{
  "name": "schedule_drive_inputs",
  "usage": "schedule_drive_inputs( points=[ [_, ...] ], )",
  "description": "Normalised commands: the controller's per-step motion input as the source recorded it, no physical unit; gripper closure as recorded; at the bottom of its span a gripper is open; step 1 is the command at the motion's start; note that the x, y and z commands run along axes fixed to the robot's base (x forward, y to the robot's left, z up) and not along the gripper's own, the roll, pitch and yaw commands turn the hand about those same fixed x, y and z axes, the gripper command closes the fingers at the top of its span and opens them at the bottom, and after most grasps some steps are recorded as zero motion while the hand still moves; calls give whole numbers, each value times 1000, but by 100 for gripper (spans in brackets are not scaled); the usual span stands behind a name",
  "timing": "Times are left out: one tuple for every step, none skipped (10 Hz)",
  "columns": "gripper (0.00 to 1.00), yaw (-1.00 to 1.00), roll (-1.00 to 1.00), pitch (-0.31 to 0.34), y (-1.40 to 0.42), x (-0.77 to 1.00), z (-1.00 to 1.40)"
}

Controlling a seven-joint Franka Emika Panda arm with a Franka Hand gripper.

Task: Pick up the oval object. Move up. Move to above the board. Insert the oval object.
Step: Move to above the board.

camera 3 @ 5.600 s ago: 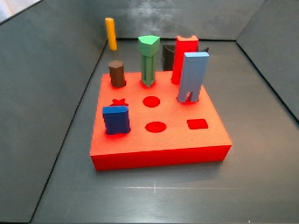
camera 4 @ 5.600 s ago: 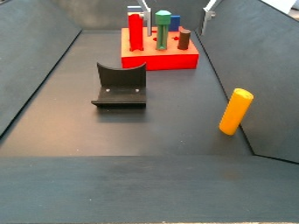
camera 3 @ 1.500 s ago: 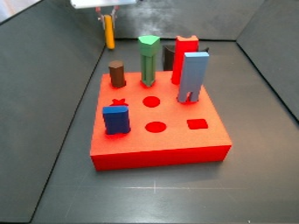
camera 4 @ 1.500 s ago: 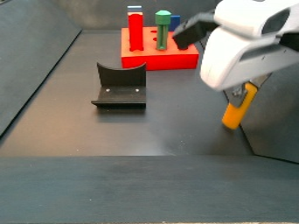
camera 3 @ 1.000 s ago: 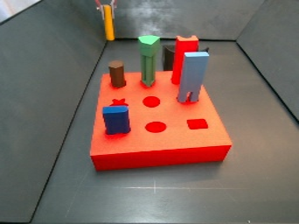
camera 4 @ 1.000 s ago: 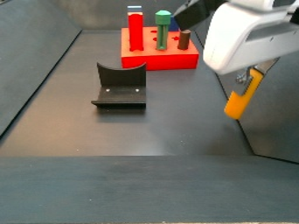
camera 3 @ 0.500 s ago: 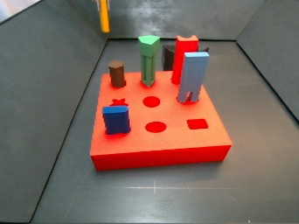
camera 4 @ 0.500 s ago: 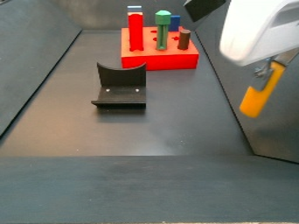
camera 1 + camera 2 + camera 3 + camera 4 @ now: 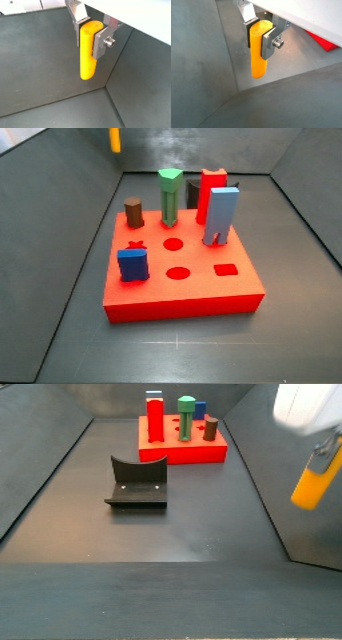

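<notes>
Orange-yellow and slim, the oval object (image 9: 87, 51) hung upright in a wrist view, clamped near its top by the gripper (image 9: 90, 31) between silver fingers (image 9: 102, 41), well clear of the grey floor.

Same grasp in a wrist view: oval object (image 9: 259, 48) pinched at its upper end, gripper (image 9: 260, 32) closed on it, a red corner of the board (image 9: 324, 41) beyond.

In a side view, only the peg's lower tip (image 9: 115, 140) at the upper edge, far behind the board (image 9: 181, 293) with its brown peg (image 9: 134, 212) and green pointed peg (image 9: 170, 196).

In a side view, oval object (image 9: 310, 485) tilted, high beside the wall, well apart from the board (image 9: 185, 452) and the fixture (image 9: 136, 482).

Lift best kept vertical, grip unchanged, before crossing toward the board.

Against half a second earlier: peg higher, almost out of view.
</notes>
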Motion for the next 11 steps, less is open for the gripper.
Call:
schedule_drive_inputs(
  points=[
    [100,27,107,70,49,-129,1000],
    [100,26,100,63,38,-133,954],
    [100,27,99,60,24,-129,832],
    [100,27,99,60,9,-127,705],
    [100,28,103,61,-5,-120,533],
    [100,30,102,65,-12,-113,399],
    [100,29,102,71,-10,-110,268],
    [100,-1000,40,3,-1000,416,226],
    [100,-1000,36,4,-1000,418,207],
    [100,-1000,9,10,-1000,418,212],
    [100,-1000,-47,9,-1000,417,216]
  ],
)
